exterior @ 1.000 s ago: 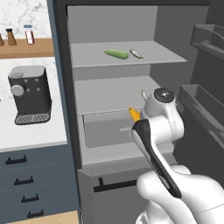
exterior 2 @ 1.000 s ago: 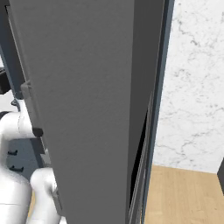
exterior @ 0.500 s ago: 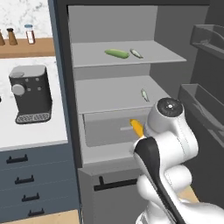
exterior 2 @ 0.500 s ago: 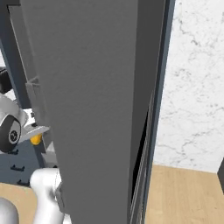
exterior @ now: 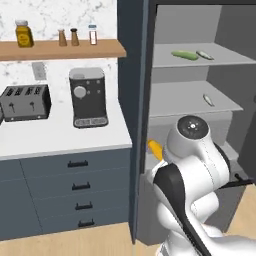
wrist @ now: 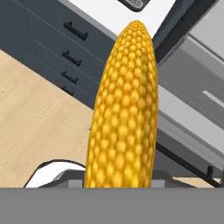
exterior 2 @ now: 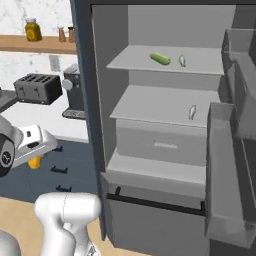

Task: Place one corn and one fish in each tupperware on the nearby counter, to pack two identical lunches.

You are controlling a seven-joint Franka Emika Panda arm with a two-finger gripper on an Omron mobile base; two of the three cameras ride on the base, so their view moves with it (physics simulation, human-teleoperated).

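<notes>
End effector (exterior 2: 35, 156): closed on the yellow corn cob (wrist: 124, 109), which is held lengthwise along the fingers; seen left of the open fridge (exterior 2: 150, 130), in front of the drawers (exterior: 75, 185).
Held cob: its yellow tip is seen beside the arm in the left base view.
Cucumber (exterior: 185, 55): laid on the fridge's top shelf, a pale fish (exterior: 204, 55) just beside it.
Second fish (exterior: 208, 100): laid on the middle shelf.
Worktop (exterior: 55, 137): a toaster (exterior: 25, 101) and a coffee machine (exterior: 88, 97) are carried.
</notes>
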